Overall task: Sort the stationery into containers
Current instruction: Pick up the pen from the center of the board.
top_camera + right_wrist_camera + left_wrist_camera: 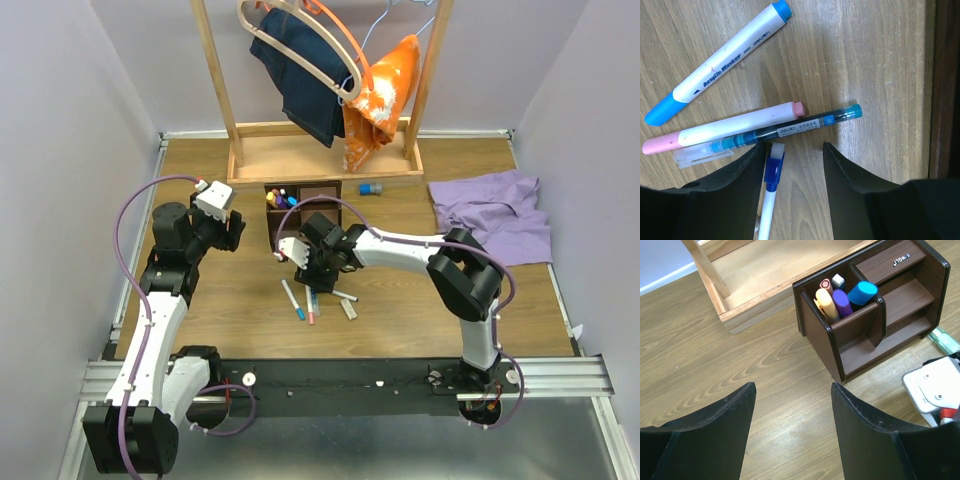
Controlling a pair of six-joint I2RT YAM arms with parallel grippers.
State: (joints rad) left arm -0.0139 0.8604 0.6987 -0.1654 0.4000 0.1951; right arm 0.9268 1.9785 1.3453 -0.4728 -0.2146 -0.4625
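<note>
The dark brown organizer [303, 205] stands mid-table; in the left wrist view [875, 320] its back-left slot holds a yellow marker [824, 303], a purple one [842, 302] and a blue-capped one [862, 292]. My left gripper [792, 402] is open and empty above bare table, near-left of it. My right gripper [793, 162] is open, low over loose pens: a blue-tipped white marker [720, 65], a pink-tipped one [725, 129], a teal gel pen [790, 131] and a white pen with a blue clip [772, 175] lying between the fingers, by the left one. A beige eraser [349, 309] lies nearby.
The light-wood clothes rack [325, 160] with hanging jeans and an orange garment stands behind the organizer. A blue-capped item [371, 188] lies right of the organizer. A purple cloth [495, 212] lies at the right. The organizer's wall [944, 85] is close to my right gripper.
</note>
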